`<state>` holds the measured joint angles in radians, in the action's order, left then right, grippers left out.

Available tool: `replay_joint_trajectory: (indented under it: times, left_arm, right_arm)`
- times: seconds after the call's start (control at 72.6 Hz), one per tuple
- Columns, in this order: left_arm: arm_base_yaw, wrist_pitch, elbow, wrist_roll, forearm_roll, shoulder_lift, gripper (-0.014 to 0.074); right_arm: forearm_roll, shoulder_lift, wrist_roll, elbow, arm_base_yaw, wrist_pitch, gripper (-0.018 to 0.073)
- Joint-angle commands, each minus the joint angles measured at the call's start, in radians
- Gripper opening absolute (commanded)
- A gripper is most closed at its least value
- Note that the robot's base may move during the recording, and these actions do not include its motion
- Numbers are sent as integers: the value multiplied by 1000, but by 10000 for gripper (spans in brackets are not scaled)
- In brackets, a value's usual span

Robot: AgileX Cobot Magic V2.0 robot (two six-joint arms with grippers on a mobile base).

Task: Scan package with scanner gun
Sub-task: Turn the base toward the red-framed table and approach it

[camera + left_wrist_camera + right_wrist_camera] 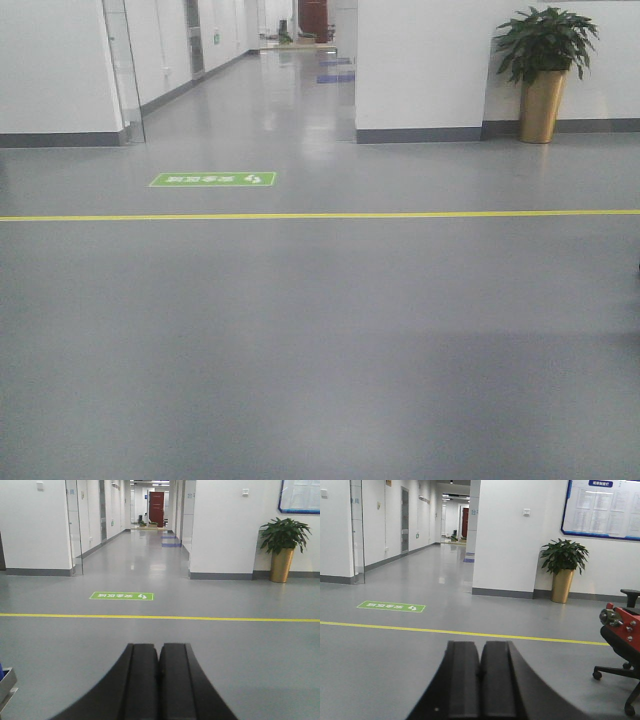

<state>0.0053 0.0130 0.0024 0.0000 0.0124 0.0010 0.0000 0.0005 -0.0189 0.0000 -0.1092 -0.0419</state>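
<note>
Scanning appeared not yet begun, black left gripper [159, 650] and black right gripper [481, 647] both pressed closed on nothing.

no legible text; floor sign [121, 596] and notice board [605, 510] lettering blurred

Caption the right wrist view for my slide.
Right gripper, fingers shut and empty, over grey floor: yellow line, green floor sign, potted plant, office chair.
</note>
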Motion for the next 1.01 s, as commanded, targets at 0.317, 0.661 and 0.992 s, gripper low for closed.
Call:
replay_joint_trajectory:
  times: [0.317, 0.661, 0.992]
  left_arm:
    - [2, -19, -2, 0, -5, -1, -111]
    - [2, -19, -2, 0, -5, -1, -111]
    - [2, -19, -2, 0, -5, -1, -111]
  right_arm:
    - [0, -1, -8, 0, 2, -18, -163]
    - [0, -1, -8, 0, 2, -18, -163]
    - [0, -1, -8, 0, 2, -18, -163]
